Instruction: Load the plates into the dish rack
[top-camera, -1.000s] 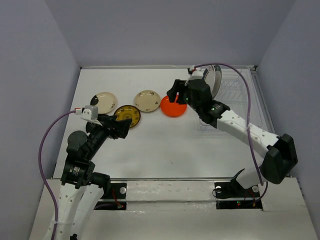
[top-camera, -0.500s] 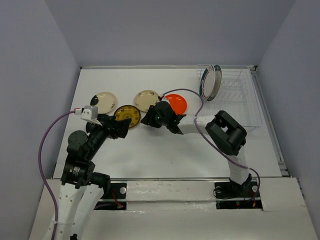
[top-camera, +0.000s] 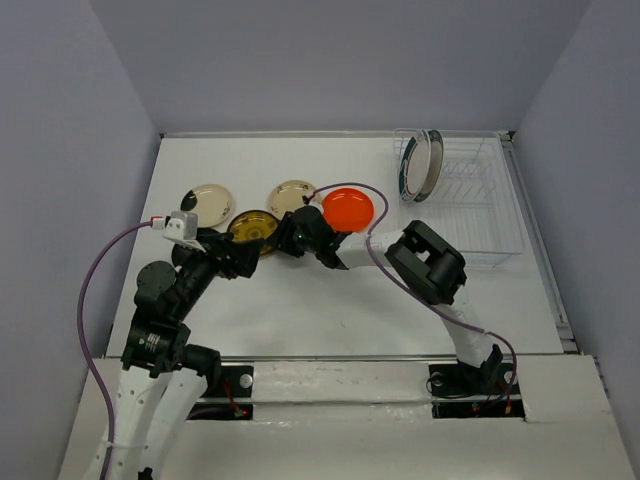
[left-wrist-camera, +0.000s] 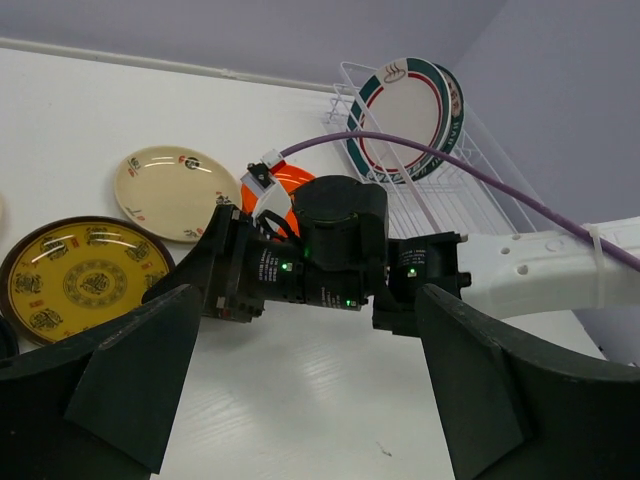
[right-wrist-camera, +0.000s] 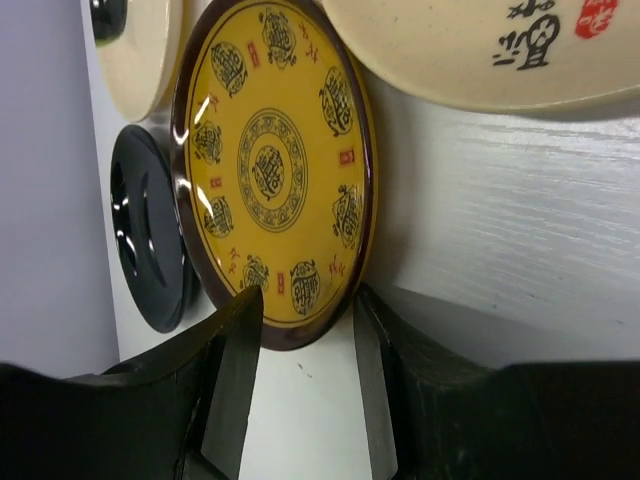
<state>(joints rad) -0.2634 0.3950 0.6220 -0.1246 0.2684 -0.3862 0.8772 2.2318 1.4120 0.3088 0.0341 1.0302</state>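
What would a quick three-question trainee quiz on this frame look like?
1. True or false: the dish rack holds two patterned plates.
2. The open right gripper straddles the rim of which plate? A orange-red, B amber-yellow, C cream.
3. How many plates lie flat on the table?
Key: 1 true; 2 B; 3 five.

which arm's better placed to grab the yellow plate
Right: the right tool is open astride the rim of the yellow plate; the left tool is open, the plate off to its side.
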